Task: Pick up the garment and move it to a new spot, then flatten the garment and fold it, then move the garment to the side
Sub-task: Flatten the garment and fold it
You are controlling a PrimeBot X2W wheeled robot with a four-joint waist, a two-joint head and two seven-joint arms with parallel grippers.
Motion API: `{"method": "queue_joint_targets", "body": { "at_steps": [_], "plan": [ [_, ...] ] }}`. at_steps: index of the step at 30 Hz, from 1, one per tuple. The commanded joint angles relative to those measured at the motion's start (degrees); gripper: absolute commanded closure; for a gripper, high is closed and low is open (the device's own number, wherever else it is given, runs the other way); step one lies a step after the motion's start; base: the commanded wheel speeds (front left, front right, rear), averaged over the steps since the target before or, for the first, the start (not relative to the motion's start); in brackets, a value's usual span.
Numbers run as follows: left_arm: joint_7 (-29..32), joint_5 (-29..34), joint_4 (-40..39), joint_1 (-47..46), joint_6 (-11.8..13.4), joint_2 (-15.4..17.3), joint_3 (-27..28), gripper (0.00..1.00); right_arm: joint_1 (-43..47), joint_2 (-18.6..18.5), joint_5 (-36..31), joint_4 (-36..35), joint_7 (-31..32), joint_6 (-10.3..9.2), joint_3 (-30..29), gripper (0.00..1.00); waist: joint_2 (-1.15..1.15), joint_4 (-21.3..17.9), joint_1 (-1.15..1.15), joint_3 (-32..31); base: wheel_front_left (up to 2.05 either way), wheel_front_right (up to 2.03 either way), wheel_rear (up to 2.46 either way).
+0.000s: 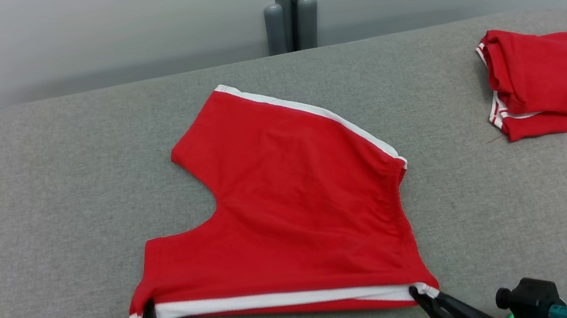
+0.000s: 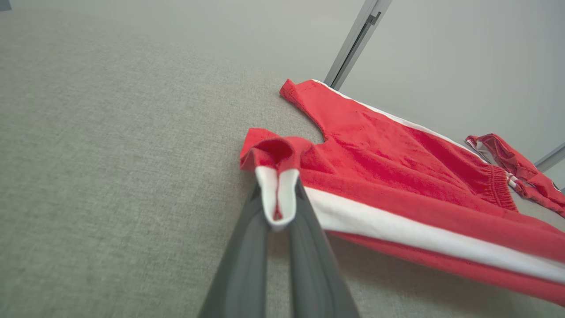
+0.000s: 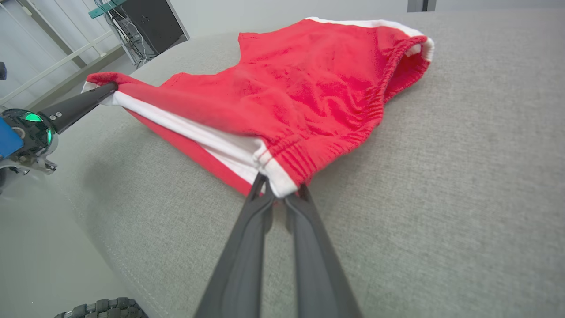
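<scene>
Red shorts with white side stripes (image 1: 290, 207) lie spread on the grey table, waistband toward the right, legs toward the left. My left gripper (image 1: 146, 313) is shut on the near leg's hem corner; in the left wrist view its tips (image 2: 277, 207) pinch the white stripe of the shorts (image 2: 397, 176). My right gripper (image 1: 417, 291) is shut on the near waistband corner, and in the right wrist view its tips (image 3: 278, 194) clamp the white edge of the shorts (image 3: 309, 88). The near edge is held taut between both grippers, slightly lifted.
A second red garment with a black number (image 1: 558, 79), folded, sits at the table's far right. The grey padded table (image 1: 49, 211) has free room to the left and beyond the shorts. A grey post (image 1: 291, 10) stands behind the table.
</scene>
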Motion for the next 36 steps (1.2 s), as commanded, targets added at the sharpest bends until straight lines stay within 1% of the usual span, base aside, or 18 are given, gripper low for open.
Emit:
{"method": "queue_joint_targets", "body": {
  "at_steps": [1,5,8,11,13,15,19,25,30,34,35,36],
  "plan": [
    [0.0,0.3,-0.4,-1.4,0.2,0.7,0.4,1.0,-0.2,0.3,-0.4,-0.3,-0.1,-0.01,-0.6,1.0,0.01,-0.1,0.01,0.1,0.0,0.0,0.0],
    [1.6,1.4,-0.8,-6.1,-0.2,2.9,0.1,1.0,-2.8,2.3,-1.7,-0.9,0.4,-0.01,-2.6,1.0,0.01,-1.0,0.01,1.1,0.0,0.0,0.0],
    [3.3,3.0,-0.6,-11.7,-0.3,5.7,-0.2,1.0,-6.3,3.8,-2.3,0.0,0.1,-0.02,-4.0,1.0,0.01,-2.3,0.01,3.0,0.0,0.0,0.0],
    [5.9,5.0,0.4,-18.0,-0.5,8.5,-0.9,1.0,-10.8,5.2,-2.5,1.9,0.1,-0.02,-4.3,1.0,0.01,-3.7,0.01,5.6,0.0,0.0,0.0],
    [7.7,5.0,1.6,-23.0,-0.7,9.4,-1.2,1.0,-14.2,6.3,-2.8,3.7,-0.1,-0.03,-4.4,1.0,0.01,-4.6,0.01,7.5,0.0,0.0,0.0],
    [9.2,5.8,3.6,-27.7,-1.0,11.1,-1.5,1.0,-17.4,7.8,-3.1,5.4,-0.6,-0.02,-4.7,1.0,0.01,-5.5,0.01,9.5,0.0,0.0,0.0],
    [12.7,7.1,7.5,-36.8,-1.4,13.5,-3.1,1.0,-23.6,10.7,-3.0,8.9,-1.5,-0.02,-4.7,1.0,0.01,-7.8,0.01,13.4,0.0,0.0,0.0],
    [16.1,8.0,14.2,-48.6,-1.9,16.0,-5.5,1.0,-31.0,14.9,-2.6,14.9,-2.8,-0.02,-3.9,1.0,0.01,-10.8,0.01,17.2,0.0,0.0,0.0],
    [16.9,8.4,20.2,-55.7,-2.2,17.6,-7.9,1.0,-35.0,17.4,-2.7,19.0,-3.6,-0.02,-3.9,1.0,0.01,-12.8,0.01,19.0,0.0,0.0,0.0],
    [15.7,7.5,24.0,-59.0,-2.2,17.1,-10.1,1.0,-36.7,18.8,-3.1,21.5,-3.8,-0.02,-4.4,1.0,0.01,-13.5,0.01,19.7,0.0,0.0,0.0],
    [15.4,7.3,24.8,-59.6,-2.2,16.8,-10.8,0.88,-37.0,19.0,-3.0,22.0,-3.8,-0.02,-4.4,1.0,0.01,-13.6,0.01,19.8,0.0,0.0,0.0],
    [15.1,7.2,25.6,-60.1,-2.3,16.8,-11.2,0.48,-37.3,19.2,-3.0,22.3,-3.9,-0.02,-4.4,1.0,0.01,-13.6,0.01,19.8,0.0,0.0,0.0]
  ]
}}
